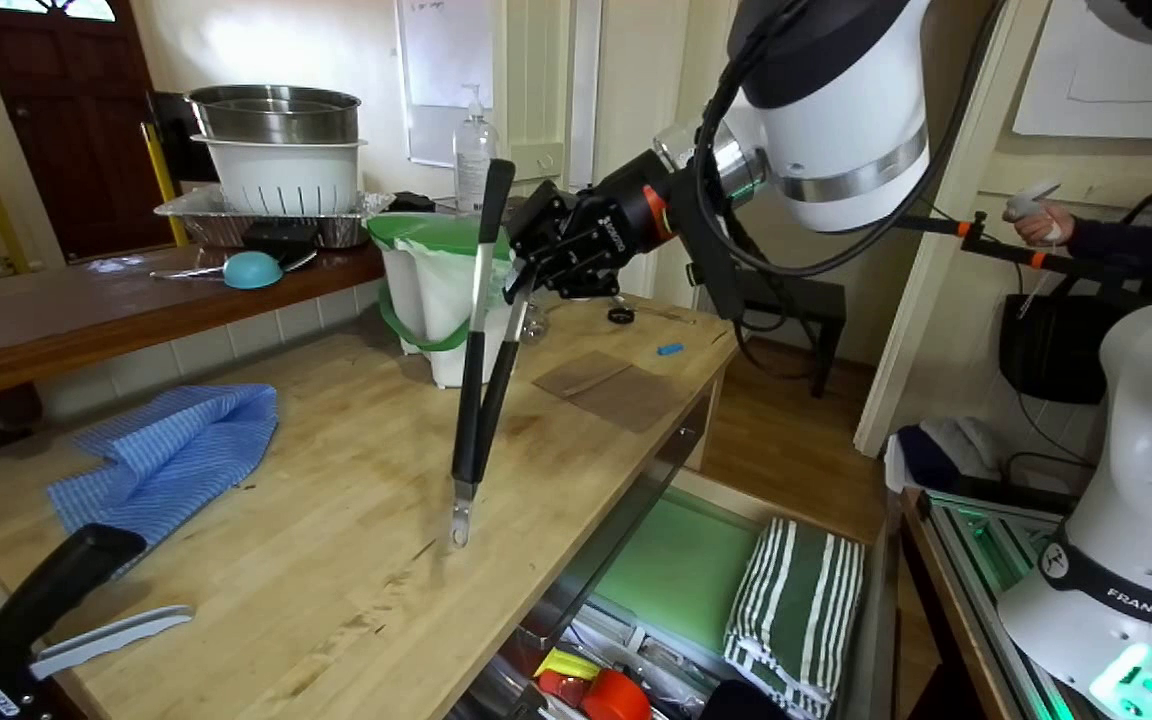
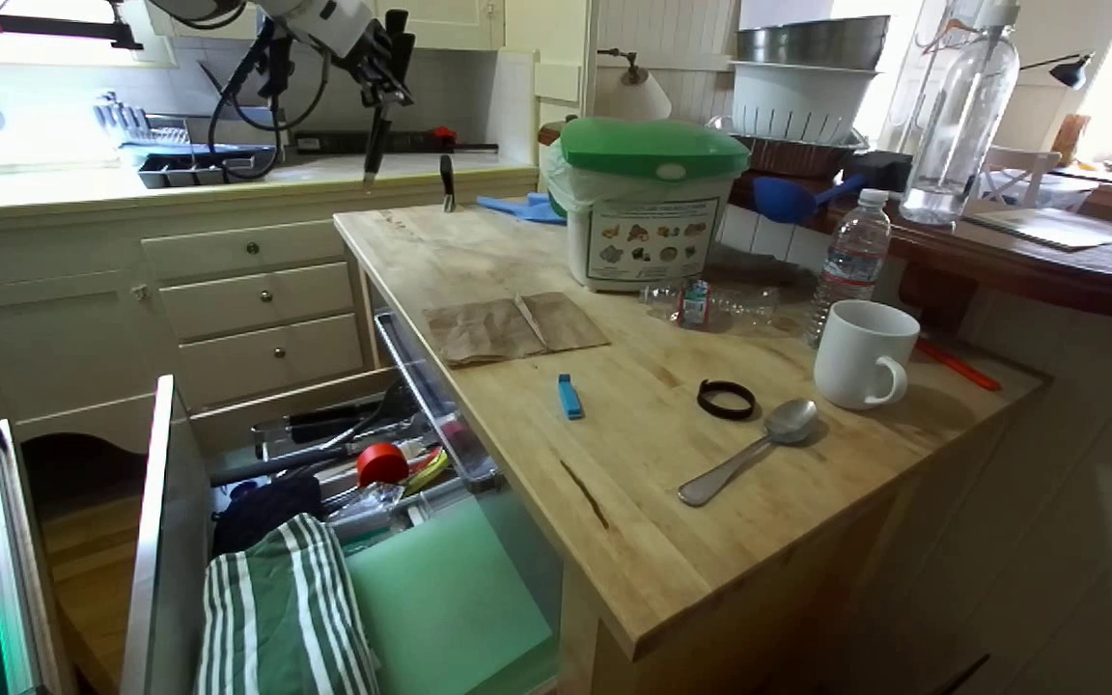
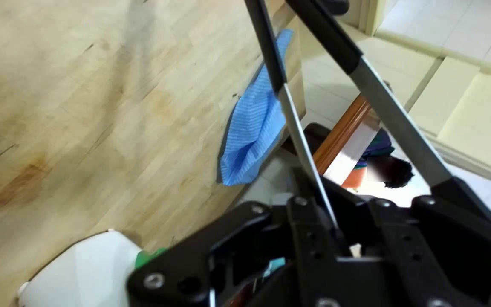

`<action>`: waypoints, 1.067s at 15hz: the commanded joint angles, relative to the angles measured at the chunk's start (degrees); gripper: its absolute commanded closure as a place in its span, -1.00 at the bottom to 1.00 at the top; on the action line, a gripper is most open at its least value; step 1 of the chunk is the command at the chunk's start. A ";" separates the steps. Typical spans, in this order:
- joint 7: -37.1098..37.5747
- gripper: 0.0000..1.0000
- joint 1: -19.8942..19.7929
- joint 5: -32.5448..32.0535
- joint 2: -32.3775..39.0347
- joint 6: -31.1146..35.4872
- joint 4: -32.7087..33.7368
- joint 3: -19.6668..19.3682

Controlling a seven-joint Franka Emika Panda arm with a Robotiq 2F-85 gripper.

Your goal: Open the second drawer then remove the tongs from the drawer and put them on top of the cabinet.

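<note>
Tongs hang in mid-air above the wooden surface, long axis steep: the joined end points down, the two free tips point up, and the narrow V opens upward. The hand is clamped on one leg near its tip, hiding that tip; the second leg stands apart, to one side. The wrist view cuts off the joined end at its top edge. In an exterior view the tongs look narrow and dark, their legs hard to separate. The robot arm, cropped in both exterior views, reaches over the surface, wrist slanting down. Alongside, the drawer is pulled out.
</note>
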 commanded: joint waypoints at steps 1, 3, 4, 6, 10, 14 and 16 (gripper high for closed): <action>-1.97 0.97 0.02 7.34 2.65 5.08 1.87 -1.12; -3.86 0.97 -0.12 12.35 4.37 6.21 4.04 -2.08; -4.98 0.97 -0.34 14.36 5.32 6.04 5.05 -2.48; -9.47 0.97 -0.88 18.90 6.20 4.02 7.08 -3.31; -22.74 0.97 -1.96 26.17 8.05 -0.64 9.97 -4.80; -32.71 0.97 -3.53 36.44 12.56 -4.69 12.44 -6.67; -36.19 0.97 -4.27 40.62 15.29 -8.10 12.48 -7.76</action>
